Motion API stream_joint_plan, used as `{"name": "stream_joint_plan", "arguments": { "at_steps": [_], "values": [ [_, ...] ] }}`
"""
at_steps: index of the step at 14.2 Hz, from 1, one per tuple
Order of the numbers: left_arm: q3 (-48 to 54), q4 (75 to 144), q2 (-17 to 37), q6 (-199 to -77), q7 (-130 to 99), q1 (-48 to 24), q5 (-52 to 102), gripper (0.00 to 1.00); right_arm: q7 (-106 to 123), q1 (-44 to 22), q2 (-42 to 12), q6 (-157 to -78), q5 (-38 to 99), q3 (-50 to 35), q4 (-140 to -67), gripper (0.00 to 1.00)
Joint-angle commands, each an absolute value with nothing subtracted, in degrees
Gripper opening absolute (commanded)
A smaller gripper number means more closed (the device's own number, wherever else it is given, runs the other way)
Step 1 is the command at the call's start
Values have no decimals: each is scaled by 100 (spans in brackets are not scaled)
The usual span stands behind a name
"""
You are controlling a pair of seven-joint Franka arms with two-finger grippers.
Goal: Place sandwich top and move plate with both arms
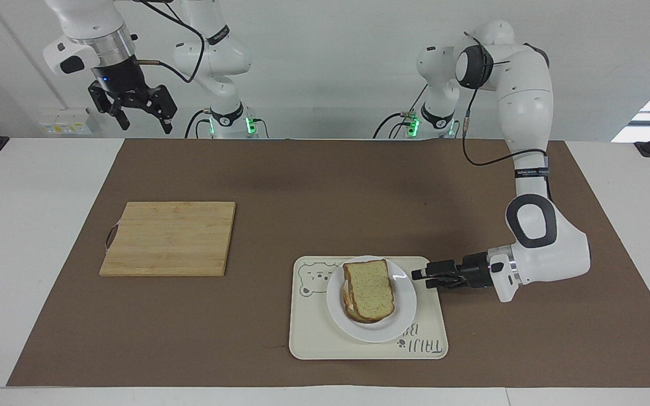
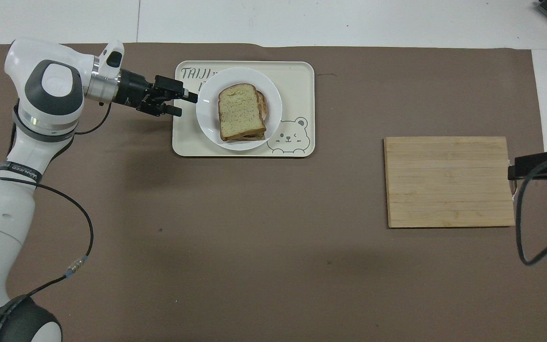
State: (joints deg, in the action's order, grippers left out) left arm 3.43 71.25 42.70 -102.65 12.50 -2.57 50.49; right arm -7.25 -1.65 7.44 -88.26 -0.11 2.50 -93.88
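Hovering my left claw (image 1: 422,276) spread wide and empty just off the plate's (image 1: 404,316) rim, lower centre of the facing view, sandwich top (image 1: 371,287) already stacked there on the tray (image 1: 313,344), while my right claw (image 1: 136,110) waits open, upper left
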Motion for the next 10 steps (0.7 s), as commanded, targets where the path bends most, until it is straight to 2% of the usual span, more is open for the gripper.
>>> {"name": "stream_joint_plan", "arguments": {
  "at_steps": [1,7,10],
  "values": [
    [290,7189,3842,-10239,740,-325,4336,100,-589,-105,809,-8886,-9,211,-9475,100],
    [281,7259,3095,-10196,501,-325,2525,100,-589,-105,809,-8886,-17,211,-9475,100],
    [281,7706,2498,-10213,309,-325,1690,100,-589,-105,809,-8886,-9,211,-9475,100]
  ]
}}
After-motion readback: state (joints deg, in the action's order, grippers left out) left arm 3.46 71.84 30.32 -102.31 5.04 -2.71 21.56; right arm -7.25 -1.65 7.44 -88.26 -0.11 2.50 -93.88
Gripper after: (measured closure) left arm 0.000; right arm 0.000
